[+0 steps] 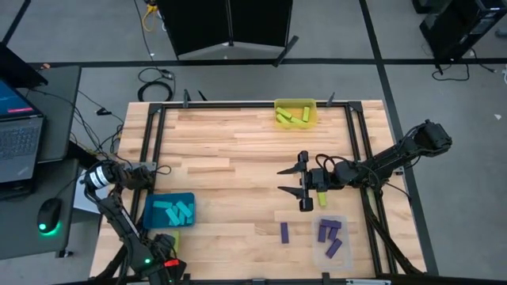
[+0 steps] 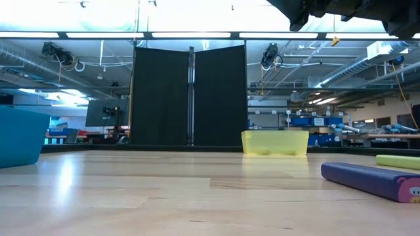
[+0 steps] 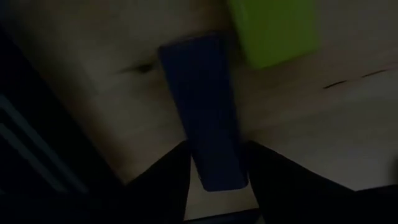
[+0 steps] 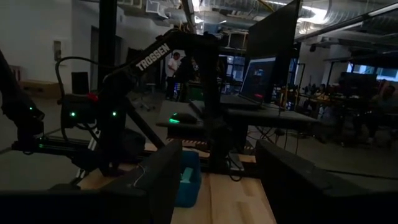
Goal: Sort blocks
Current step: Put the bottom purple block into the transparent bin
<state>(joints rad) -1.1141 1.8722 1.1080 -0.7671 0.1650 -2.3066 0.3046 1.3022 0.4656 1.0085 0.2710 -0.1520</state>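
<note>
My left gripper (image 3: 216, 163) is low over the table's near left corner, just nearer than the teal bin (image 1: 168, 211), and is closing on a dark purple block (image 3: 202, 93). The arm hides that block in the high view. A yellow-green block (image 3: 273, 28) lies just beyond it. My right gripper (image 1: 291, 180) is open and level over the table's right middle, pointing left and holding nothing. A yellow-green block (image 1: 323, 195) lies on the wood under its wrist. Another purple block (image 1: 283, 231) lies flat, nearer than the right gripper. My left gripper is closing its two fingers around the dark purple block, on the long sides near the end closest to the wrist (image 3: 219, 177). The block points straight out along the fingers, over the wood. I cannot tell whether it is lifted or rests on the table.
The teal bin holds cyan blocks. The yellow bin (image 1: 295, 112) at the far edge holds yellow-green blocks. The clear bin (image 1: 331, 237) at the near right holds purple ones. Bare wood spans the table's middle. A black frame rail (image 1: 150, 150) runs along the left side.
</note>
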